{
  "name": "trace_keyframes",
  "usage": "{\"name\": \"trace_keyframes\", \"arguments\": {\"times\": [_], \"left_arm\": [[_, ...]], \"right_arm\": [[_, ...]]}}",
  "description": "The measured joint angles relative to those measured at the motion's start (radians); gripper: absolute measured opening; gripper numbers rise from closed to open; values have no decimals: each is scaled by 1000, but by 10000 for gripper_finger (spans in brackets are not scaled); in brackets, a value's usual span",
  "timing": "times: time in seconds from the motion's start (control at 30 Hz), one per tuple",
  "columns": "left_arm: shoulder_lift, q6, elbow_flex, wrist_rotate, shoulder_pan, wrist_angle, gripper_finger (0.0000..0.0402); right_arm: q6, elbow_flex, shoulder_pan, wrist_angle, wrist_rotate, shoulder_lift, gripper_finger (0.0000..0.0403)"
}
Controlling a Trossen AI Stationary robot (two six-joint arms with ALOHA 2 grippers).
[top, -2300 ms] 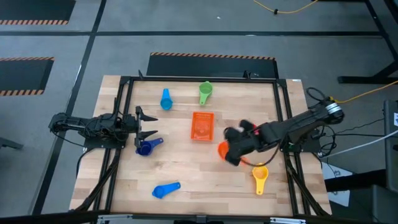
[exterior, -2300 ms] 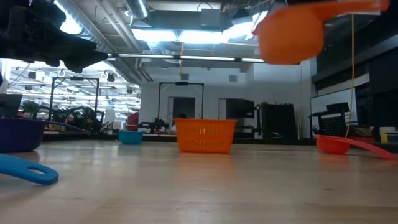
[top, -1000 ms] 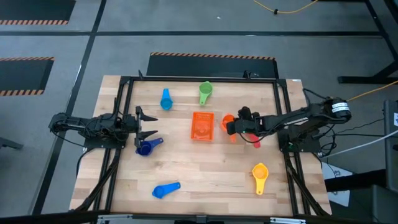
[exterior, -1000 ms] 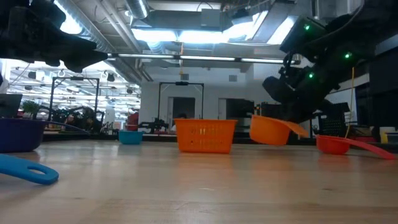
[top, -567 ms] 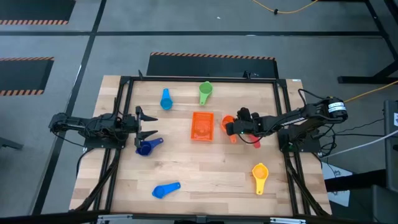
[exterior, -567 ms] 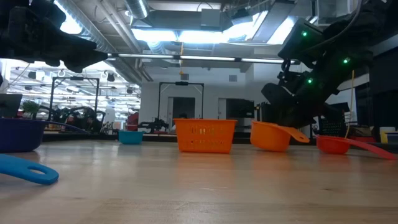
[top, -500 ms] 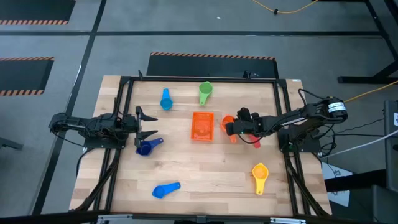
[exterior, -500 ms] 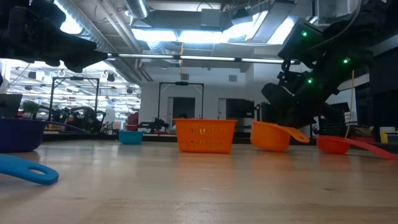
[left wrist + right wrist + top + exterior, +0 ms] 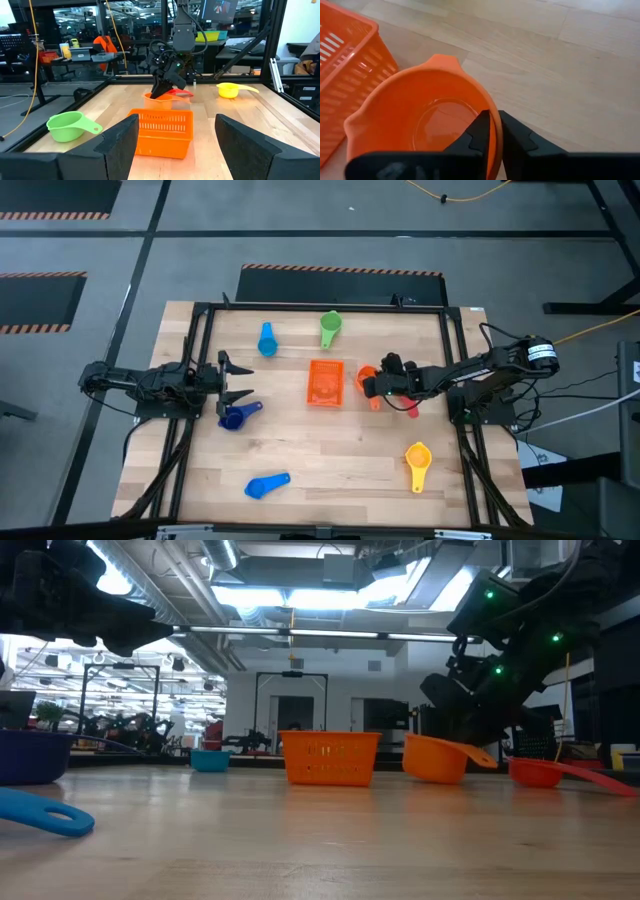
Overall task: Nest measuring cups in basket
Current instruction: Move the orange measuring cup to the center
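Beside the small orange mesh-walled plastic basket (image 9: 325, 382), the right gripper (image 9: 372, 383) sets down the round orange plastic measuring cup (image 9: 422, 122) on the wooden surface (image 9: 330, 455), jaws narrow astride its rim. Release fully, then lift straight clear. Left gripper (image 9: 240, 383) waits, jaws wide.

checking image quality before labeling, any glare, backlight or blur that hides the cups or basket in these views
Low view: bright ceiling lights backlight the right gripper into a silhouette; the near blue cup looks soft. Right wrist view: the orange cup fills the frame, with glare on its floor. High view: even light, basket clear. Left wrist view: the near basket's mesh looks blurred.
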State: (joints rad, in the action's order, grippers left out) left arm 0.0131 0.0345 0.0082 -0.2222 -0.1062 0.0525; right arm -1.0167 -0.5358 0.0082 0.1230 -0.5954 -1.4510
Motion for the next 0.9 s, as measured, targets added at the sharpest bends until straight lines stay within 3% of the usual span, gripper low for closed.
{"name": "trace_keyframes", "arguments": {"times": [0.9], "left_arm": [[0,-4,0,0,0,0,255]], "right_arm": [[0,0,-13,0,23,0,40]]}}
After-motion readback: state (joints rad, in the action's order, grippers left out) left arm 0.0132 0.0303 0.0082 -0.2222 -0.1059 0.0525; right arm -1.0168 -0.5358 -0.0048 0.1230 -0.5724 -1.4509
